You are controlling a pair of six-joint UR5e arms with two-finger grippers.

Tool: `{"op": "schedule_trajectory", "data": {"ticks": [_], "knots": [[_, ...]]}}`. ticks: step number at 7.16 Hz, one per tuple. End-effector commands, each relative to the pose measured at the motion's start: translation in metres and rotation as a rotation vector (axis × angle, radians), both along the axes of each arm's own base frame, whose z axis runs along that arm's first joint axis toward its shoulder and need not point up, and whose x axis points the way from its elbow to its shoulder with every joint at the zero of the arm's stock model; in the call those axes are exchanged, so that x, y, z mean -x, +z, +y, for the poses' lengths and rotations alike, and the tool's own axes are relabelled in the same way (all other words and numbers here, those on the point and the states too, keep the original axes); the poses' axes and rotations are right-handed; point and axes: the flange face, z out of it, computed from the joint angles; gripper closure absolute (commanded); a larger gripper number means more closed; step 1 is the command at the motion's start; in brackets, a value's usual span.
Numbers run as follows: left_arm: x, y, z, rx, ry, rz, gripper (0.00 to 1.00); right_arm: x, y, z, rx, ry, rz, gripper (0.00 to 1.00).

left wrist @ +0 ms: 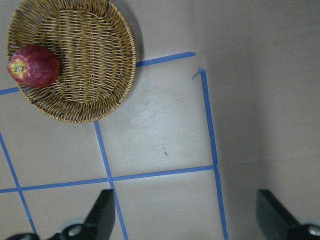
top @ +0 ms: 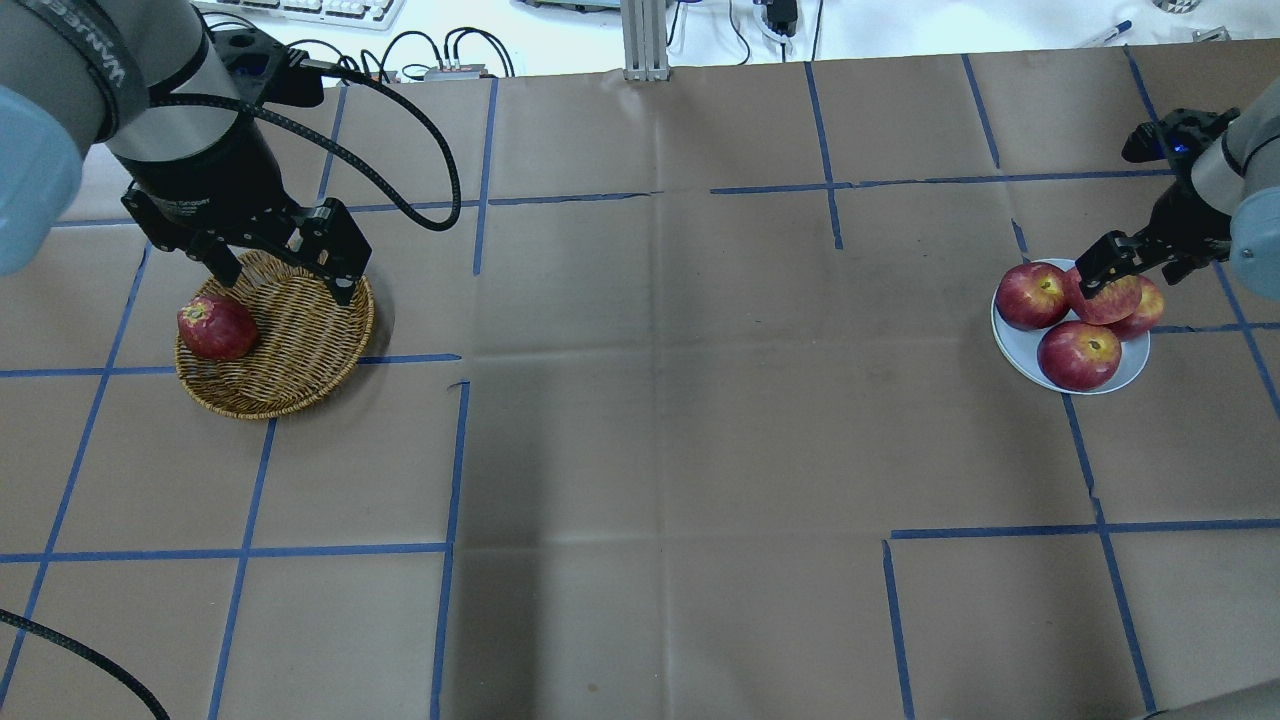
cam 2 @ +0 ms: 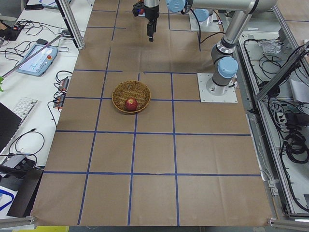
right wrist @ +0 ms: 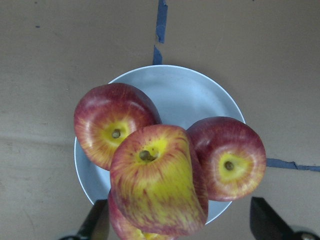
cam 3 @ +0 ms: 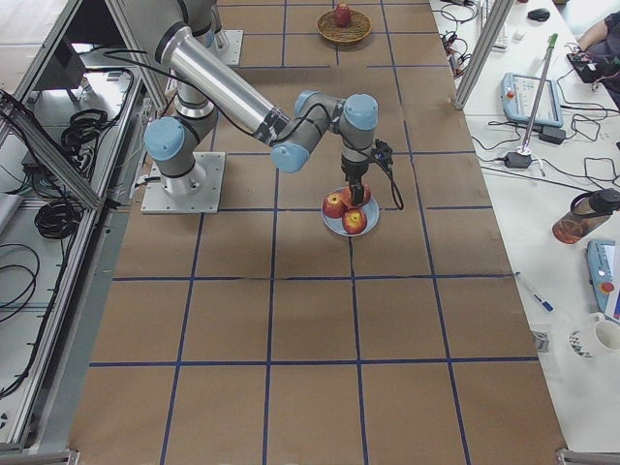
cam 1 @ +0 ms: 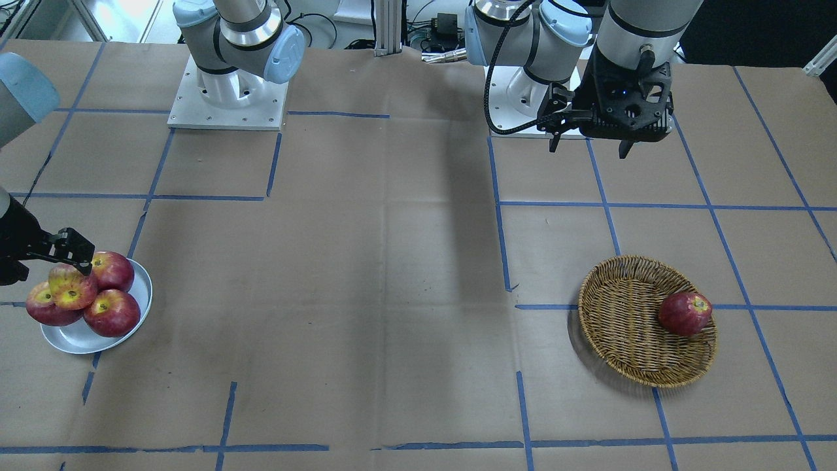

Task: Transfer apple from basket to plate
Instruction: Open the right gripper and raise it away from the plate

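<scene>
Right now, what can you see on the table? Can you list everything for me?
streaked apple: one, red with big yellow patches, sitting on top of the other apples on the plate
dark red apples: four, three on the plate under the streaked one, one alone in the basket
plate: one, white-grey, on the robot's right side of the table
basket: one, tan wicker, on the robot's left side of the table
table: one, covered in brown paper with blue tape lines
left gripper: one, black, jaws open, hanging above the table beside the basket
right gripper: one, black, jaws open on either side of the streaked apple
</scene>
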Motion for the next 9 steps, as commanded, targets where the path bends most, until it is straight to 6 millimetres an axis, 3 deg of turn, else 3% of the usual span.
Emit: {"op": "schedule_trajectory", "data": {"ticks": [1, 3, 5, 8, 9], "knots": [[0.0, 0.0, 0.0, 0.0, 0.001, 0.0, 0.01, -0.018, 0.033, -0.009, 0.069, 0.022, -0.038, 0.0], [0.0, 0.0, 0.0, 0.0, 0.001, 0.0, 0.01, -0.075, 0.1, -0.008, 0.046, 0.027, -0.045, 0.0], [0.0, 0.0, -0.001, 0.0, -0.001, -0.001, 0.01, -0.13, 0.152, 0.011, -0.016, -0.041, -0.069, 0.0], [0.0, 0.0, -0.001, 0.002, -0.001, 0.001, 0.01, -0.23, 0.184, 0.054, -0.027, -0.115, -0.029, 0.0], [0.0, 0.0, -0.001, 0.002, -0.001, 0.001, 0.01, -0.25, 0.186, 0.059, -0.023, -0.12, -0.024, 0.0]]}}
